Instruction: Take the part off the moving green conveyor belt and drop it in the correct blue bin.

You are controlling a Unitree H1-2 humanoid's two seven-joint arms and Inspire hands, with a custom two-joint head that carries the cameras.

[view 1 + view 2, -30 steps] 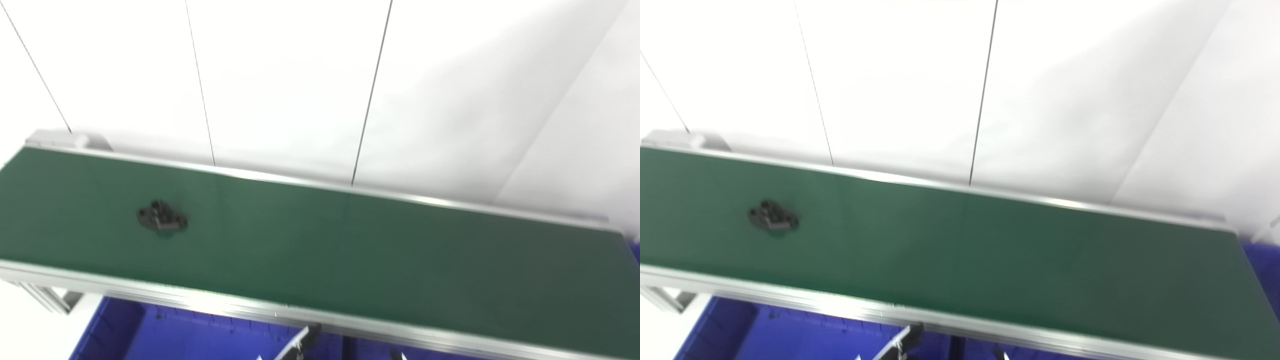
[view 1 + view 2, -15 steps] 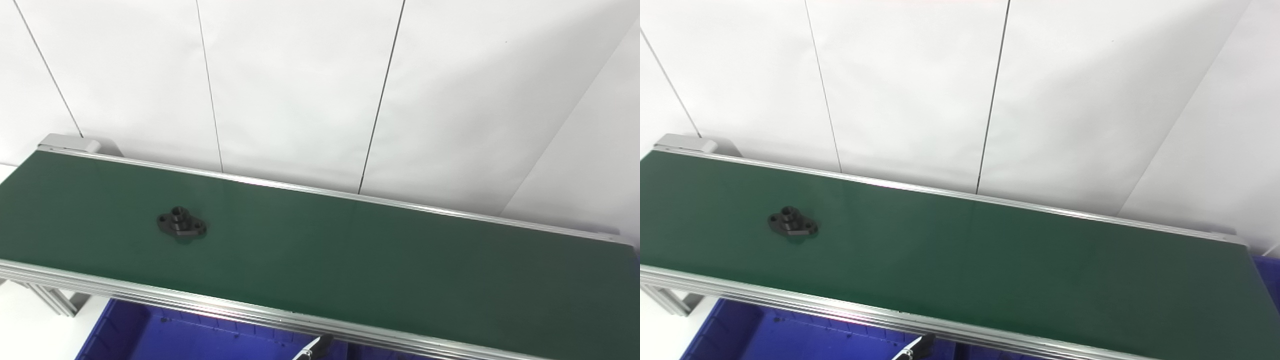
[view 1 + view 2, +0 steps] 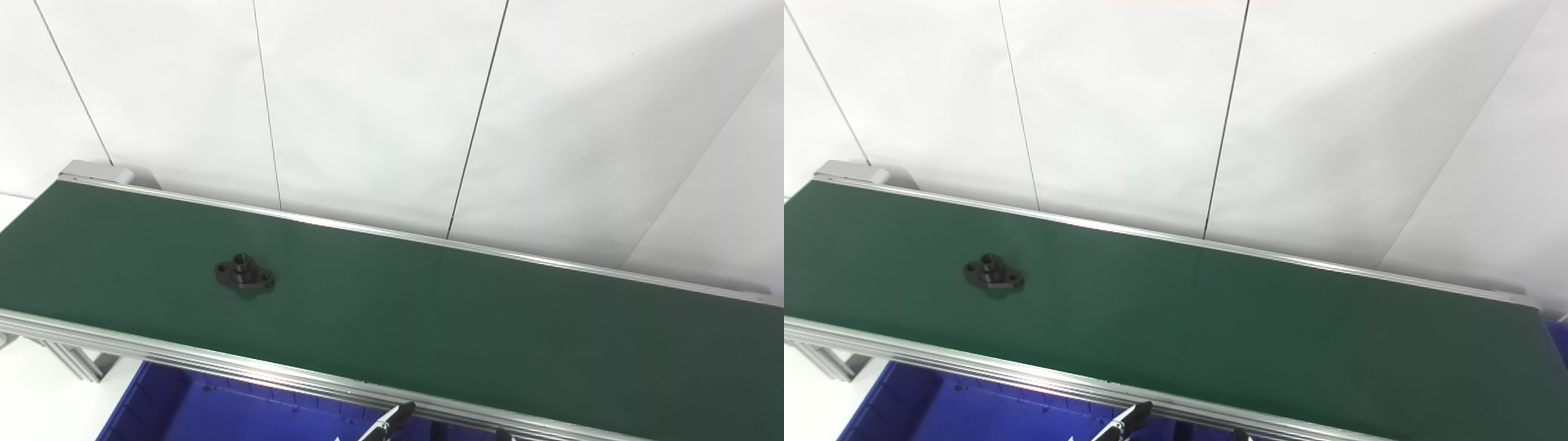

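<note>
No brand, label or writing can be read on anything in view. Only a dark fingertip of the left hand pokes up at the bottom edge, just below the near aluminium rail of the green conveyor belt; the remainder of that hand is cut off, so whether it is spread or curled, or holding anything, cannot be told. A smaller dark tip shows beside it at the bottom edge, equally unreadable. The part, a black flanged piece with a raised central boss and a hole in each lobe, lies flat on the belt, up and well to the left of the left hand. The blue bin sits under the rail immediately left of that hand, mostly cropped, its contents hidden. White wall panels rise beyond the belt.
</note>
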